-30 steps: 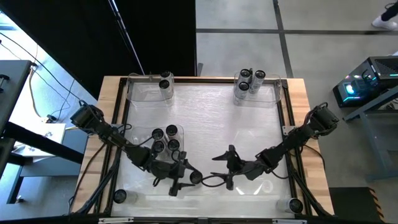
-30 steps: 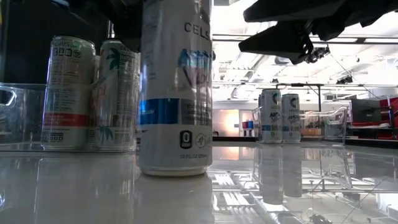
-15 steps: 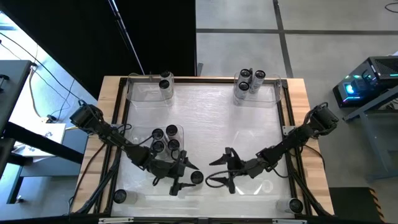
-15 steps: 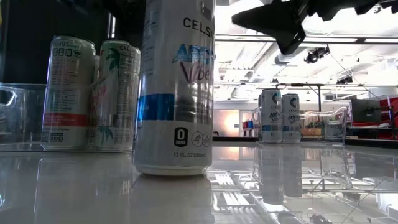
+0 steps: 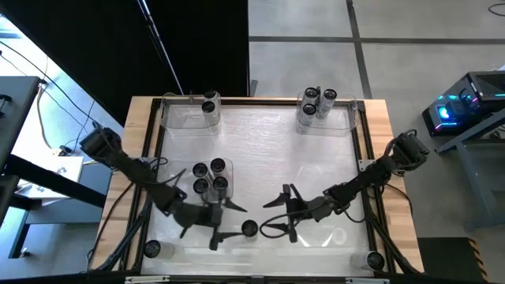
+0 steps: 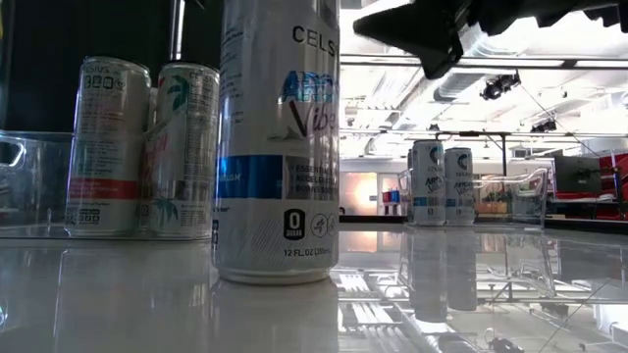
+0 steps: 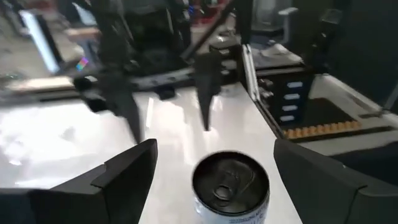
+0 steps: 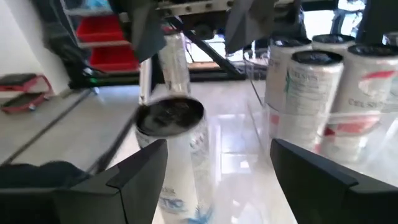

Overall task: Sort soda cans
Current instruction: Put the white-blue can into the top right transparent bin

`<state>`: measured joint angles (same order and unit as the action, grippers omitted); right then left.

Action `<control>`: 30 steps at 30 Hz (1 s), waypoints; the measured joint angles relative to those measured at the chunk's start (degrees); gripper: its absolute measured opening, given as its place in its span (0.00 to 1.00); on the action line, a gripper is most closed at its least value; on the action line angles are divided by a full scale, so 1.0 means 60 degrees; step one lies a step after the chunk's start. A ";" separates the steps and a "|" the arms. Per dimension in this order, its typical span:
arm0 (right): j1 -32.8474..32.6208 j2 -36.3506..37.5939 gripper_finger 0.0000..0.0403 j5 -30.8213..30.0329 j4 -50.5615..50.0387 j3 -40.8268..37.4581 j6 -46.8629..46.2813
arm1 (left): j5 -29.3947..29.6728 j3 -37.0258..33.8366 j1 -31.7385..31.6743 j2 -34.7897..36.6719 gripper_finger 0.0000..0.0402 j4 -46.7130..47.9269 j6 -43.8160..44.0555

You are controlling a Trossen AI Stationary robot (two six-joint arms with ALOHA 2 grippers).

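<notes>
lone soda can (image 5: 249, 228) standing upright on the surface near the front edge, long axis straight up, and it sits right between the two arms; left gripper (image 5: 220, 223) just beside it on its left, jaws spread wide and empty, not touching the can; the left wrist view looks down on the can's dark top (image 7: 231, 182) centred between those two fingers (image 7: 127, 171), so the can lies dead ahead of the left jaws; right gripper (image 5: 281, 214) a little farther off on the other side, jaws also spread and holding nothing, with the can (image 8: 171, 152) ahead of them too; my read, the left arm is the nearer one for the grab; farther back, a cluster of cans (image 5: 210, 176) in a clear tray, then more cans (image 5: 316, 102) at the far edge
</notes>
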<state>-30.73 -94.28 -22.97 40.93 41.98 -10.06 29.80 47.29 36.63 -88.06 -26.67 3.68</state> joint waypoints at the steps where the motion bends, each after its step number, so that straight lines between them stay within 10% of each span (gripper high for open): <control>1: 0.0041 0.0000 0.70 0.0155 0.0105 0.0004 -0.0016 | 0.0312 0.0000 0.0097 0.0173 0.79 0.0096 -0.0125; 11: 0.0439 -0.0100 0.83 0.2669 -0.0656 0.1176 0.0416 | 0.3290 0.0000 0.1147 0.1546 0.79 0.2044 -0.0149; 30: 0.0502 -0.2109 0.84 0.1647 -0.5542 0.5013 0.1563 | 0.4361 -0.0007 0.1791 0.1724 0.79 0.2916 0.0352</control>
<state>-27.72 -106.94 -13.08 7.68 72.05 -0.68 55.96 47.24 47.37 -77.71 -9.17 5.79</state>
